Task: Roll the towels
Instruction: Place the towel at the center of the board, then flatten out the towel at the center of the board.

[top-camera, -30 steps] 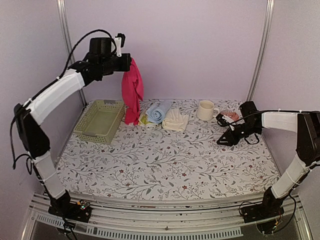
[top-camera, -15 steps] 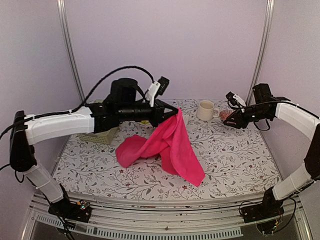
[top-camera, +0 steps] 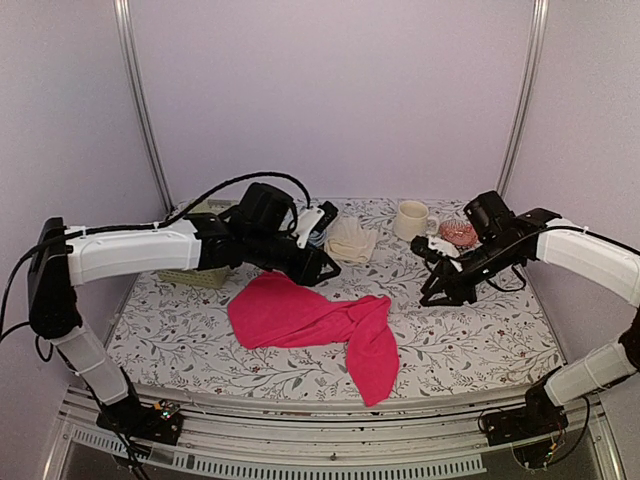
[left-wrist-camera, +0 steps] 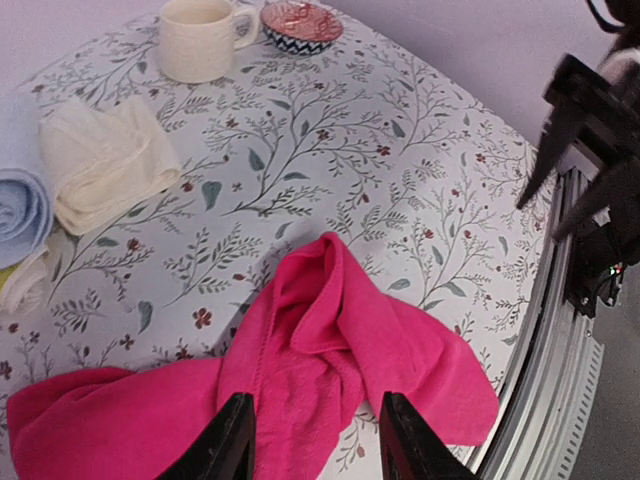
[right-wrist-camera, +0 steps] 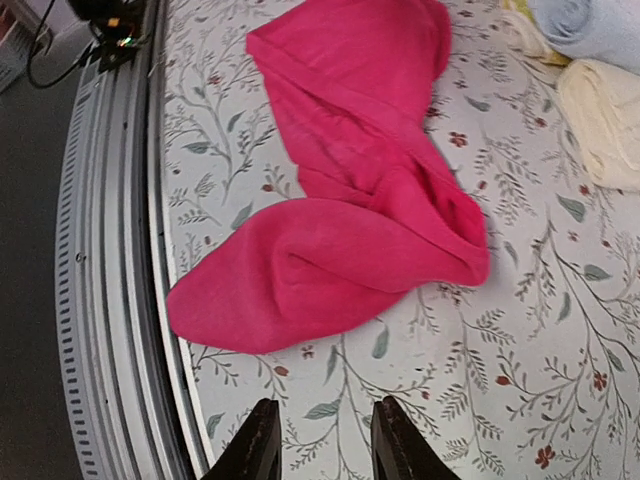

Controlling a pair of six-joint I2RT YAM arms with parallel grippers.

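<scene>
The hot pink towel (top-camera: 310, 322) lies crumpled and spread on the table's front middle; it also shows in the left wrist view (left-wrist-camera: 330, 350) and the right wrist view (right-wrist-camera: 350, 200). My left gripper (top-camera: 326, 267) is open and empty well above the towel. My right gripper (top-camera: 426, 276) is open and empty, to the right of the towel, over bare table near its front end (right-wrist-camera: 322, 445). The cream-white towel (top-camera: 350, 240), light blue towel (left-wrist-camera: 20, 205) and pale yellow-green towel (right-wrist-camera: 520, 25) lie rolled at the back.
A cream mug (top-camera: 410, 220) and a small patterned bowl (top-camera: 460, 233) stand at the back right. The pale green mesh basket (top-camera: 185, 274) sits at the back left, mostly behind my left arm. The metal front rail (right-wrist-camera: 110, 300) runs close to the pink towel's end.
My left gripper swung the pink towel from high at the back down to the table's middle and let it go. My right gripper rose and came toward the towel.
</scene>
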